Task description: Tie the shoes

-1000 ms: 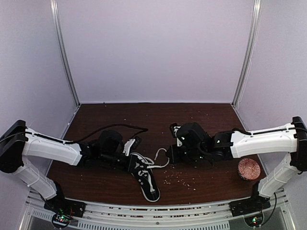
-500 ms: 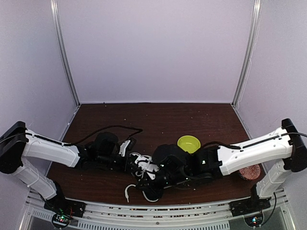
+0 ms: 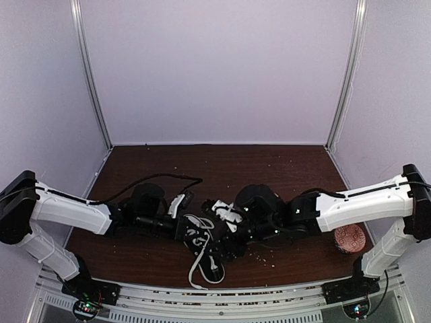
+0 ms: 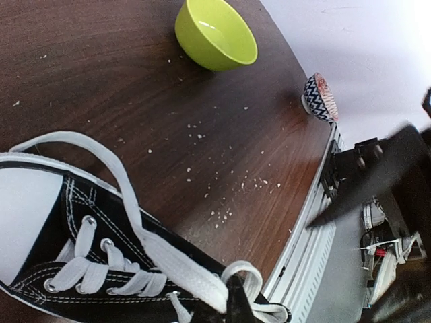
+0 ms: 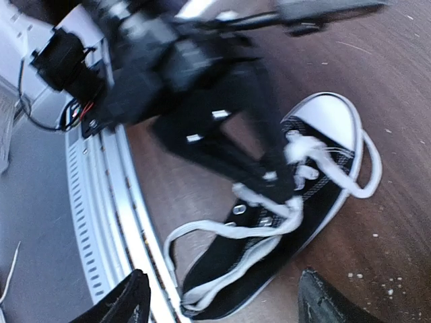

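Even soft light, top view sharp, right wrist view motion-blurred, wall (image 4: 363, 40) glaring white in left wrist view

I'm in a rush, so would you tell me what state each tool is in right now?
Left tool: closed on the lace.
Right tool: open, holding nothing.

Left tool (image 5: 276, 182) pinched tight — right tool (image 5: 225, 296) spread wide, both low.

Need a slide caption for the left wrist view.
Black sneaker with loose white laces in the foreground; lime bowl and patterned cup beyond on a crumb-strewn brown table.
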Controlling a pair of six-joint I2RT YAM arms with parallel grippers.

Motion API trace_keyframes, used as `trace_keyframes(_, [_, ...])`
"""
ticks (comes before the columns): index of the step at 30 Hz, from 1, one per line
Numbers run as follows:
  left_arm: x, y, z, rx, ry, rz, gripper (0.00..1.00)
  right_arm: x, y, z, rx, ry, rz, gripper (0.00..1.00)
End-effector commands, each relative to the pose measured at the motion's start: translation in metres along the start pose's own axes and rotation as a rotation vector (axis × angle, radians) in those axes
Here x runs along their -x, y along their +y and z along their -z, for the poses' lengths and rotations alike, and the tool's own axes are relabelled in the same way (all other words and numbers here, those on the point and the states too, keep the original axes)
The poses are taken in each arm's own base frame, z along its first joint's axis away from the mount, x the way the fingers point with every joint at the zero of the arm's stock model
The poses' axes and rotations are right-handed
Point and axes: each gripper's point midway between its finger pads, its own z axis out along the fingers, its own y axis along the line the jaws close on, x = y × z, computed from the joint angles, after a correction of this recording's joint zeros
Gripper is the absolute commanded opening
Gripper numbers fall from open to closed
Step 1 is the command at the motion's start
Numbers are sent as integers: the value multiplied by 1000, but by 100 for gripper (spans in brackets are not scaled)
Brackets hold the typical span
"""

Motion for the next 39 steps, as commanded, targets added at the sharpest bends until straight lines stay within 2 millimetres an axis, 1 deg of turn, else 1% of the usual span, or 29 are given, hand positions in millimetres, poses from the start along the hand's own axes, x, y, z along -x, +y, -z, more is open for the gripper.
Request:
trace_keyframes(1, [10, -14, 7, -59, -42, -60, 0, 18, -27, -3, 35, -110, -88, 76])
trace_keyframes(4, [8, -14, 7, -62, -34, -59, 0, 20, -39, -13, 66, -125, -107, 76])
trace_keyframes(6, [7, -13, 7, -61, -30, -58, 0, 21, -42, -19, 85, -124, -100, 71])
trace_keyframes(7, [7, -13, 7, -62, -29, -57, 0, 20, -43, -23, 88, -116, -94, 66])
trace_keyframes(10, [6, -14, 8, -64, -33, -56, 0, 17, -42, -33, 104, -96, -65, 59])
trace_keyframes(13, [6, -14, 8, -64, -31, -56, 0, 12, -37, -41, 152, -70, -55, 55])
trace_keyframes(15, [6, -14, 8, -62, -27, -58, 0, 8, -33, -44, 179, -63, -52, 55])
trace_keyframes(17, [5, -13, 7, -59, -21, -60, 0, 6, -34, -47, 185, -59, -55, 54])
trace_keyframes(20, [6, -15, 7, -65, -16, -64, 0, 2, -39, -53, 167, -53, -55, 48])
trace_keyframes(27, [7, -18, 8, -74, -15, -68, 0, 5, -49, -61, 115, -70, -31, 41])
trace_keyframes(33, [6, -19, 7, -81, -8, -68, 0, 3, -57, -66, 75, -65, -18, 33])
trace_keyframes(37, [6, -20, 6, -86, -3, -66, 0, 7, -61, -68, 54, -77, -15, 23])
trace_keyframes(39, [6, -20, 5, -88, -2, -64, 0, 9, -63, -68, 43, -80, -15, 21])
